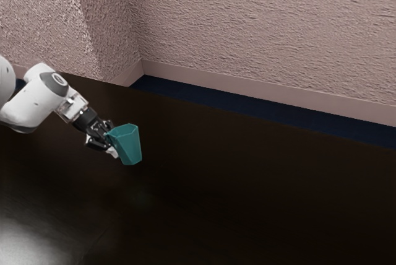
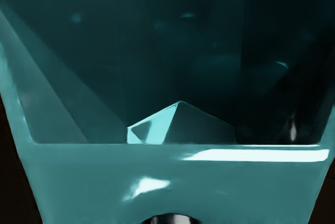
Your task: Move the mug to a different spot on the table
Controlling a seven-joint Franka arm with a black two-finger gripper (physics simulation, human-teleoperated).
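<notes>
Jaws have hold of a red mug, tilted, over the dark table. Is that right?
Not red: the mug is teal, as the exterior view shows. The rest stands: the jaws hold it, tilted, over the dark table.

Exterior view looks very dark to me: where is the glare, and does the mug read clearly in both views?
Exterior view: a pale glare patch sits on the table at the view's lower left corner, the rest nearly black, yet the teal mug stands out clearly. Wrist view: the mug is very close, its inside shadowed, with white highlights along the near rim.
</notes>
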